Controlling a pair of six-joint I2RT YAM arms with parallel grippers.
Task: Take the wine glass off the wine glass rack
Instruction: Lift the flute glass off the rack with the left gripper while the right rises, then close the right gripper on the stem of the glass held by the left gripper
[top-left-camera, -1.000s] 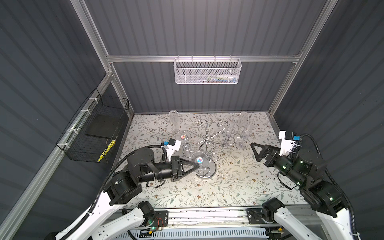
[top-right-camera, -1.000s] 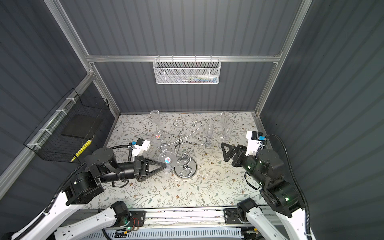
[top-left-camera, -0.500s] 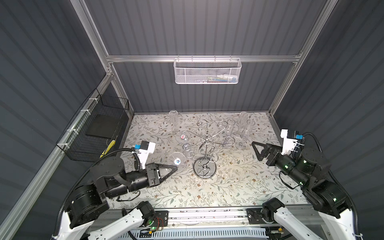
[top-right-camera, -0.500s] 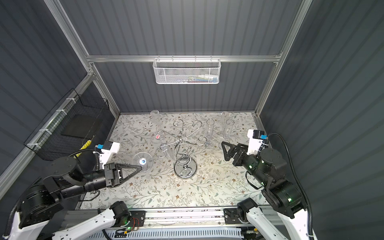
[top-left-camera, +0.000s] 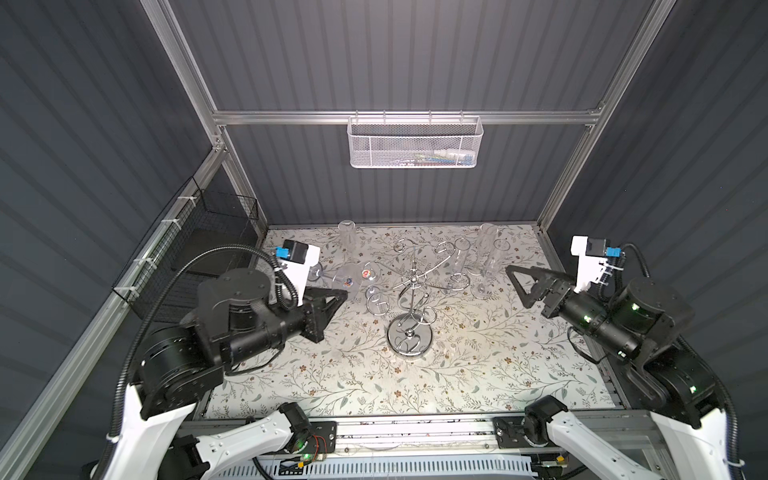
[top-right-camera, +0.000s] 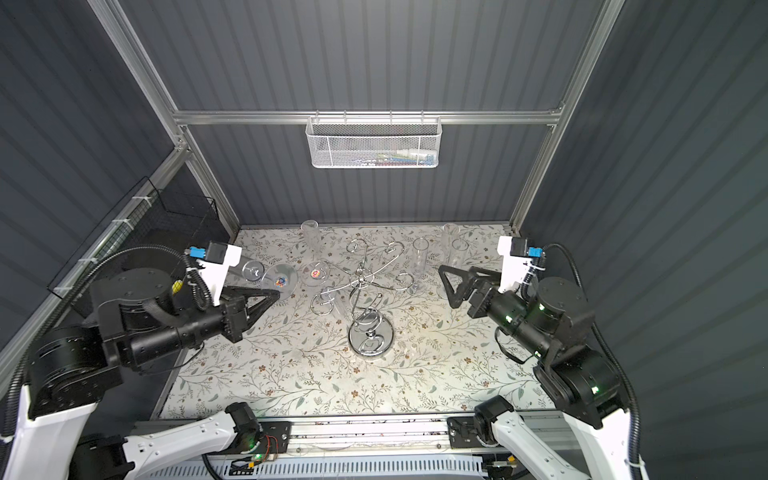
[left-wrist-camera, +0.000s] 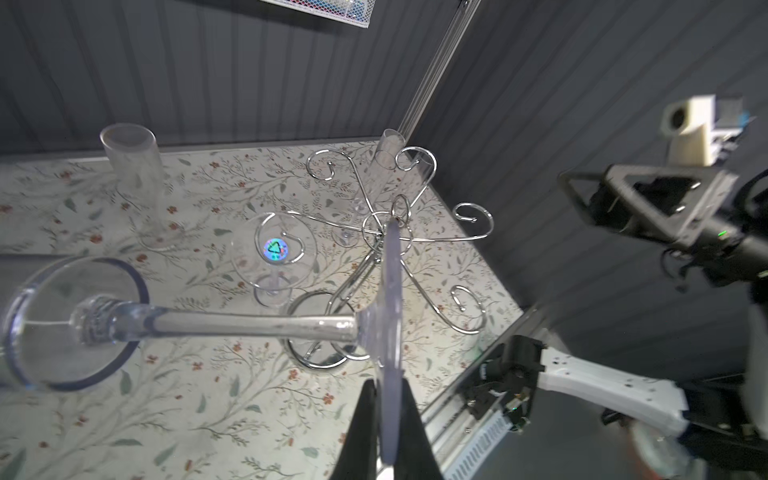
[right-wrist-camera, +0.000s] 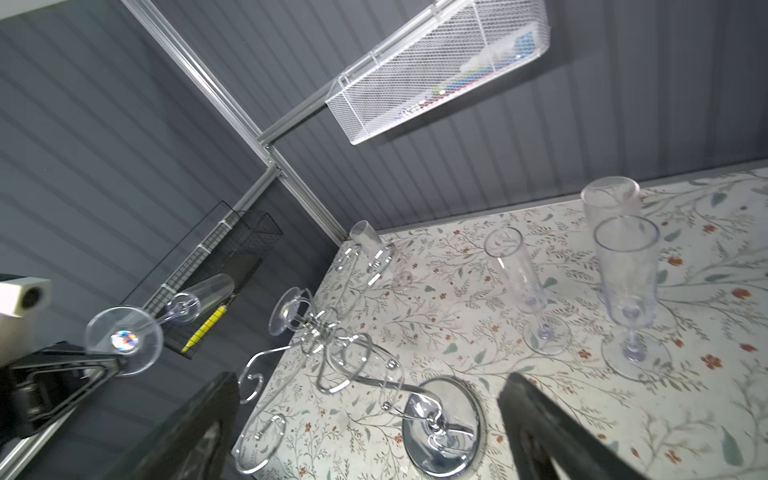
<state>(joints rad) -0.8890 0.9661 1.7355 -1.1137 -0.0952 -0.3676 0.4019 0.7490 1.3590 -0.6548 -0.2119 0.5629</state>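
The chrome wine glass rack (top-left-camera: 409, 332) (top-right-camera: 371, 337) (right-wrist-camera: 440, 419) stands mid-table with its hub (left-wrist-camera: 382, 224) above the round base. My left gripper (top-left-camera: 338, 295) (top-right-camera: 272, 295) (left-wrist-camera: 388, 386) is shut on the edge of a clear wine glass's foot (top-left-camera: 348, 282) (top-right-camera: 280, 280) (right-wrist-camera: 123, 340). That glass lies level, left of the rack and off its arms, with its bowl (left-wrist-camera: 70, 324) pointing away. A second glass (top-left-camera: 368, 273) (left-wrist-camera: 274, 249) hangs upside down from a rack arm. My right gripper (top-left-camera: 517, 286) (top-right-camera: 446, 286) (right-wrist-camera: 365, 415) is open and empty, right of the rack.
Clear flutes stand on the floral table: one at the back left (top-left-camera: 348, 239), several at the back right (top-left-camera: 486, 249) (right-wrist-camera: 515, 274) (right-wrist-camera: 627, 270). A black wire basket (top-left-camera: 199, 249) hangs on the left wall and a white mesh basket (top-left-camera: 415, 143) on the back wall.
My left gripper has pulled the held glass leftward away from the rack, then a little toward the back. The right arm has risen a little.
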